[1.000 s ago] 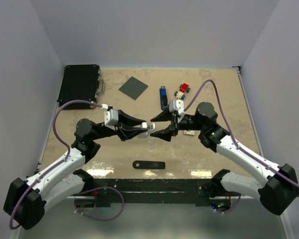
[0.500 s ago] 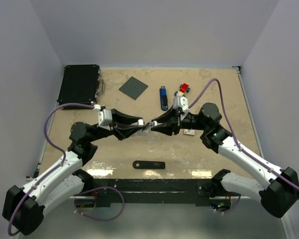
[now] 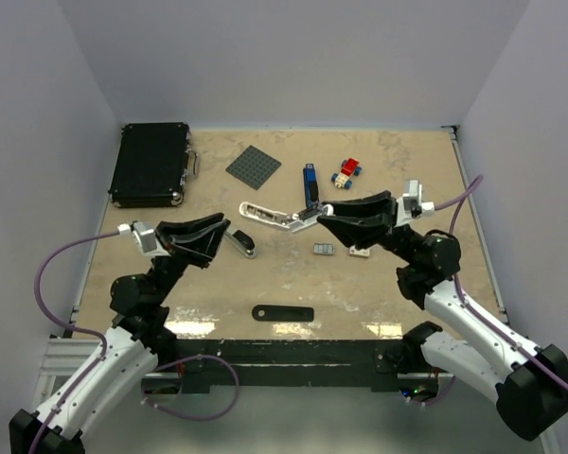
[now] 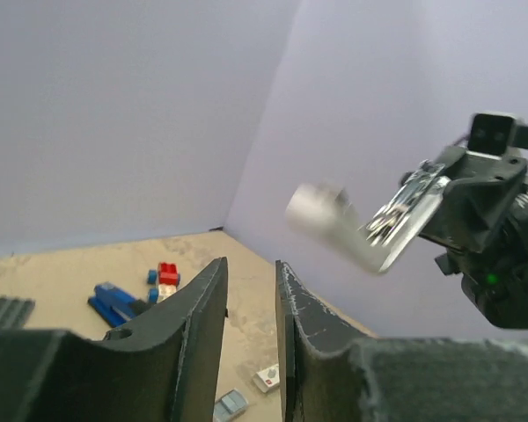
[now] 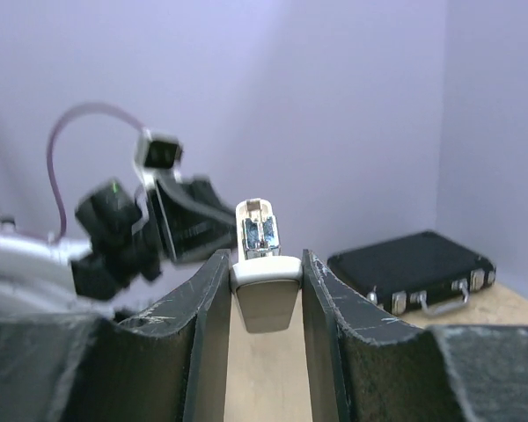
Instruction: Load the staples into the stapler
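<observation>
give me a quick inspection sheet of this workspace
surface: tan table, nothing spilled seen
job's things: white stapler swung open, held off the table; staples on the table nearby, grey piece and white piece apart
clutter: blue stapler, toy car, grey plate, black case, black strip
grippers: left gripper open, empty; right gripper shut on white stapler
cables: purple cable loops off each arm
surroundings: plain lilac walls on three sides
</observation>
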Controlling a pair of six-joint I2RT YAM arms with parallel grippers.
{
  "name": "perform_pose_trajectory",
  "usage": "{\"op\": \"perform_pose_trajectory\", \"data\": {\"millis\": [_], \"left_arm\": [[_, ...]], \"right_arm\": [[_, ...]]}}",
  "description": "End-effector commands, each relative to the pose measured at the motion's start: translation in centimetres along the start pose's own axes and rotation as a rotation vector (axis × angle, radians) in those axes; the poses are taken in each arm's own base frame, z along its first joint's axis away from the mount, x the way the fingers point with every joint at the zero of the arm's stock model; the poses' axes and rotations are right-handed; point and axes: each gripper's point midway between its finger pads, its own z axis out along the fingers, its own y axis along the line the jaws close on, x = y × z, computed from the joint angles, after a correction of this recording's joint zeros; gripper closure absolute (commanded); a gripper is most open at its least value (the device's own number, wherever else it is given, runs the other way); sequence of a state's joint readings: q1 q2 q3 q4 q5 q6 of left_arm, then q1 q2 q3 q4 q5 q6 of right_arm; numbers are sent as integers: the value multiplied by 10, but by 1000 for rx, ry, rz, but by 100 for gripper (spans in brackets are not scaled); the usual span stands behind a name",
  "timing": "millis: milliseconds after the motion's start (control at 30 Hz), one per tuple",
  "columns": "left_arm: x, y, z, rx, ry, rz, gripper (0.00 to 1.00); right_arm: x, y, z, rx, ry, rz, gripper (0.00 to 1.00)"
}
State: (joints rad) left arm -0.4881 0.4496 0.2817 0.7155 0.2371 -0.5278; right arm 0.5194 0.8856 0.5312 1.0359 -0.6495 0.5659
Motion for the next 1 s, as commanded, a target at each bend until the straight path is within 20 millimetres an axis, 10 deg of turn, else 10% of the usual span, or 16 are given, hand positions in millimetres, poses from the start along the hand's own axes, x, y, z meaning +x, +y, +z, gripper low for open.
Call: {"op": "perform_pose_trajectory", "data": {"millis": [0, 200, 500, 633, 967], "left_arm": [[5, 35, -15, -195, -95, -215, 100], [15, 27, -15, -146, -54, -234, 97], [-17, -24, 15, 143, 128, 262, 36], [6, -47, 25, 381, 299, 347, 20], [69, -67, 38, 701, 556, 414, 19]], "right_arm": [[-72, 16, -1, -26, -310, 1, 100], [-41, 2, 9, -6, -144, -13, 100], [8, -15, 2, 19, 59, -74, 100], [29, -11, -2, -34, 112, -59, 100], [44, -3, -7, -105, 150, -41, 100]]}}
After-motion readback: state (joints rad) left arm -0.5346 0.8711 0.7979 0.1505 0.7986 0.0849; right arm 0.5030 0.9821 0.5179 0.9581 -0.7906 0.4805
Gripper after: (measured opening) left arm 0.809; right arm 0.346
